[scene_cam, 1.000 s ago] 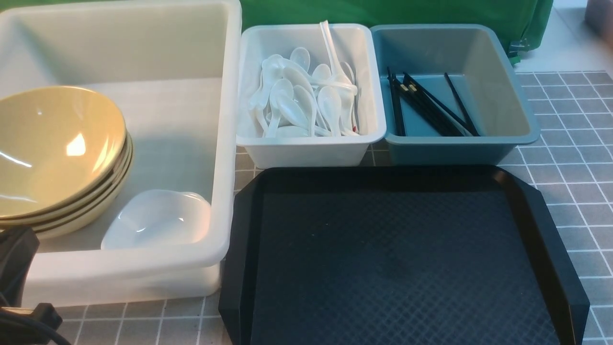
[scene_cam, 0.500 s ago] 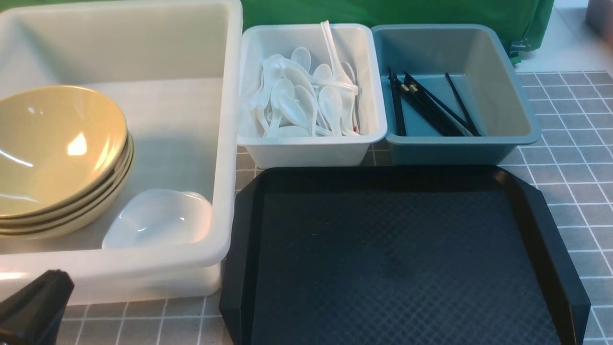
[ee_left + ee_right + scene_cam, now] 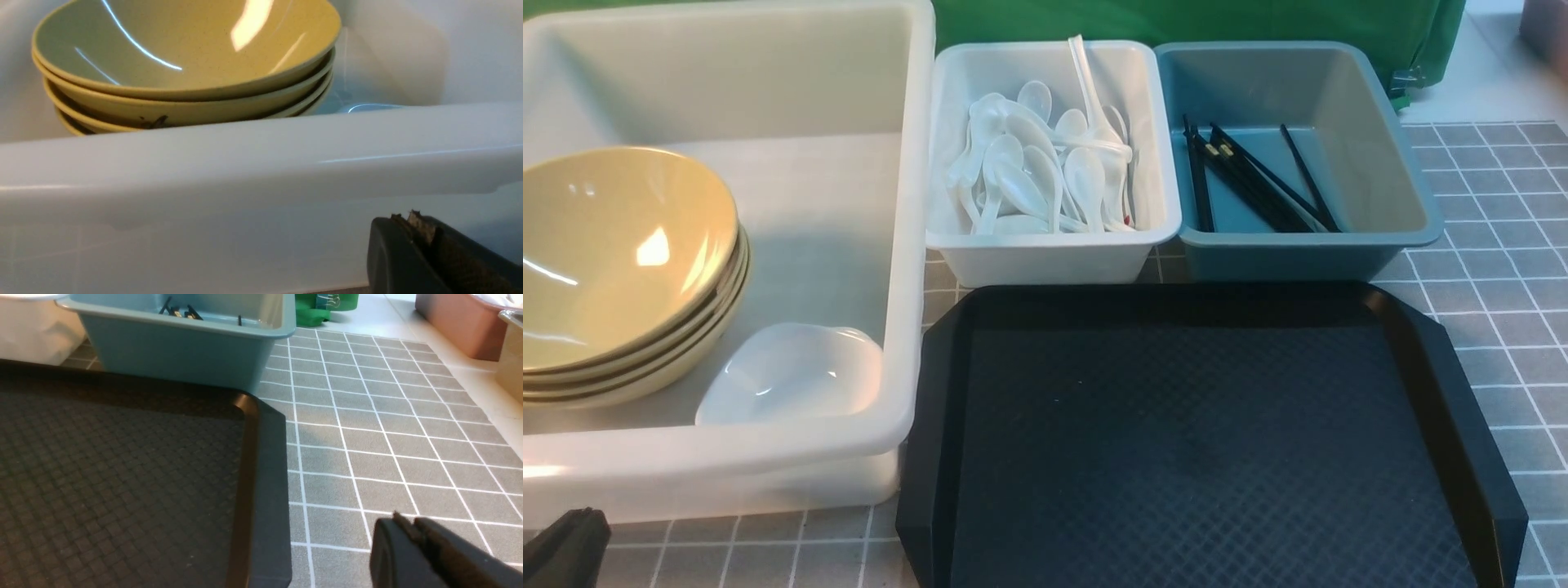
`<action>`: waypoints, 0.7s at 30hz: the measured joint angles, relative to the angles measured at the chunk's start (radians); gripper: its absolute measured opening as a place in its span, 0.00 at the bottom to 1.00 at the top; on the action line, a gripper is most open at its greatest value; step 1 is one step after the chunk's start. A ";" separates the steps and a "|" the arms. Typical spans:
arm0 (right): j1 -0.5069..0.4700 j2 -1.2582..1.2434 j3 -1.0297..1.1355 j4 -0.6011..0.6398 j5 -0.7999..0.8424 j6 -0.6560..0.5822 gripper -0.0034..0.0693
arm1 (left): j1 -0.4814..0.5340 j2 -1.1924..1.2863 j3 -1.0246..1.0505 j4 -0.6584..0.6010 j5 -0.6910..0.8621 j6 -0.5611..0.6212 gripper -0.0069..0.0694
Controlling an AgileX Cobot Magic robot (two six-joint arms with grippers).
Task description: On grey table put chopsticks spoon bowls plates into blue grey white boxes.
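left gripper (image 3: 564,547) backs off from beside the bowls (image 3: 621,253), dropping out past the milky-white tub (image 3: 768,457) wall to the front view's bottom-left corner.

Big white tub (image 3: 907,245) and bowl stack (image 3: 621,261) run off the front view's left edge; black tray (image 3: 1217,441) is cut at the near edge. Left gripper (image 3: 564,547) shows only a dark corner at near left. Lower bowls mostly hidden behind the tub's near wall in the left wrist view.

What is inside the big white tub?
The big white tub holds a stack of tan bowls and a small white dish beside them. Whatever lies under the stack is hidden.
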 joint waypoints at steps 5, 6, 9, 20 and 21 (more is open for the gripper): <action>0.000 0.000 0.000 0.000 0.000 0.000 0.17 | 0.000 0.000 0.000 -0.006 0.000 0.027 0.08; 0.000 0.000 0.000 0.000 0.000 0.000 0.17 | 0.000 0.000 0.000 -0.007 0.000 0.030 0.08; 0.000 0.000 0.000 0.000 0.000 0.000 0.18 | 0.000 0.000 0.000 -0.007 0.000 0.033 0.08; 0.000 0.000 0.000 0.000 0.000 0.000 0.19 | 0.000 0.000 0.000 -0.007 0.000 0.035 0.08; 0.000 0.000 0.000 0.000 0.000 0.000 0.19 | 0.000 0.000 0.000 -0.007 0.000 0.035 0.08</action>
